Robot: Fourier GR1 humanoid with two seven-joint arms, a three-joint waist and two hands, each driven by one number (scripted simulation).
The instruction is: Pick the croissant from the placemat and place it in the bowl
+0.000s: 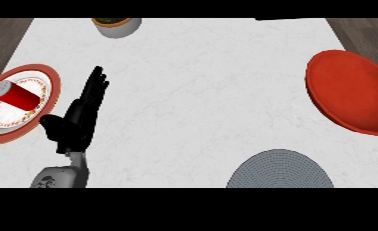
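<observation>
Grey placemat [279, 169] near right, red bowl [345, 91] beyond; no croissant visible. I'd judge it light, flaky: cradle mid-body. My left hand [77, 117] rests, fingers straight; right hand unseen

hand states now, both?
Left hand: open, fingers straight, holding nothing, resting at the view's left beside the plate.
Right hand: not in view.

head cam, steep down onto counter [199, 100]
</observation>
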